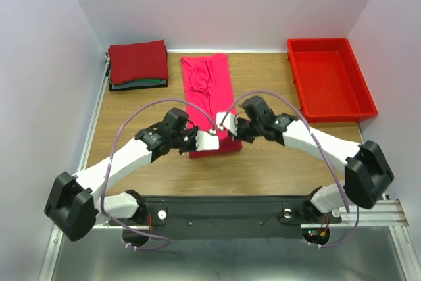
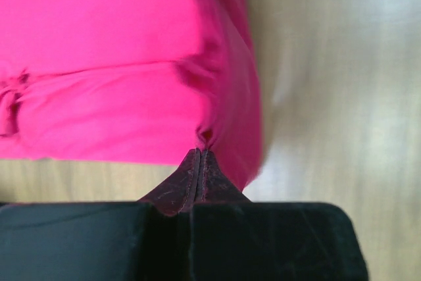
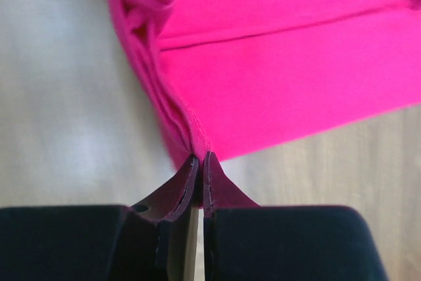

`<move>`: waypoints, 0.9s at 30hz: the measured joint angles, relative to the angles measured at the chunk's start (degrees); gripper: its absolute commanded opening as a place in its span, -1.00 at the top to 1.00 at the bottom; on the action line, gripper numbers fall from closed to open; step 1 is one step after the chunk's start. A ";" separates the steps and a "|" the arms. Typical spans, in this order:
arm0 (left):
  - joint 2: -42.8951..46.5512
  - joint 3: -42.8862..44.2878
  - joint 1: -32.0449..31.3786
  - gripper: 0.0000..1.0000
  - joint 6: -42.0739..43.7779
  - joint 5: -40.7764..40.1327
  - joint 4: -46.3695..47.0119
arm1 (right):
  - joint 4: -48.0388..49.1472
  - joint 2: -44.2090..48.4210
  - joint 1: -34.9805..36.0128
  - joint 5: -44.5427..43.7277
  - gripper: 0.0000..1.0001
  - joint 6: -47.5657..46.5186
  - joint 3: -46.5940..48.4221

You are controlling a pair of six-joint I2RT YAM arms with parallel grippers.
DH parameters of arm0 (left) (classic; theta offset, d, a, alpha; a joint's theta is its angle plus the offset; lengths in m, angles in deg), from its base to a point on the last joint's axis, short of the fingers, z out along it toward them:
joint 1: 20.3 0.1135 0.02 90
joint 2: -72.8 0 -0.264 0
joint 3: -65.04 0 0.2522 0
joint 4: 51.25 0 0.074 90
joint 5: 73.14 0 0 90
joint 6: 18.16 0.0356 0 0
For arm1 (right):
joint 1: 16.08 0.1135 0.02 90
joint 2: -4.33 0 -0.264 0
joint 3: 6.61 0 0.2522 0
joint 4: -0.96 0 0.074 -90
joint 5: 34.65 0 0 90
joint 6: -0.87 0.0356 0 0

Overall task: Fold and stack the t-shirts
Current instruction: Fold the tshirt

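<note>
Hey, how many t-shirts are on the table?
4. A pink one lies mid-table; three are stacked far left: dark red one on top, dark one and green one edging out beneath. More may be hidden.

High rear view down onto table (image 1: 263,169), both wrist views close above the same pink t-shirt (image 1: 210,90)

A robotics lab test cell; plain white walls (image 1: 230,4) box in a wood-grain counter (image 1: 276,162) on three sides. At six o'clock a black base plate (image 1: 223,212) on an aluminium rail (image 1: 395,213) carries a white, cabled left arm (image 1: 125,162) and right arm (image 1: 316,139); a red bin (image 1: 329,77) sits at two o'clock.
</note>
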 measured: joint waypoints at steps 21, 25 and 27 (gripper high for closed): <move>-32.48 26.58 18.16 1.00 13.03 4.76 6.91 | 0.22 -31.82 -16.96 9.79 0.99 -14.49 31.12; -37.13 30.77 19.32 1.00 14.19 5.25 6.78 | 0.15 -35.95 -18.27 10.82 0.99 -15.72 35.60; -39.12 32.48 19.69 1.00 14.75 5.33 6.80 | 0.22 -37.59 -18.73 11.10 0.99 -16.20 37.29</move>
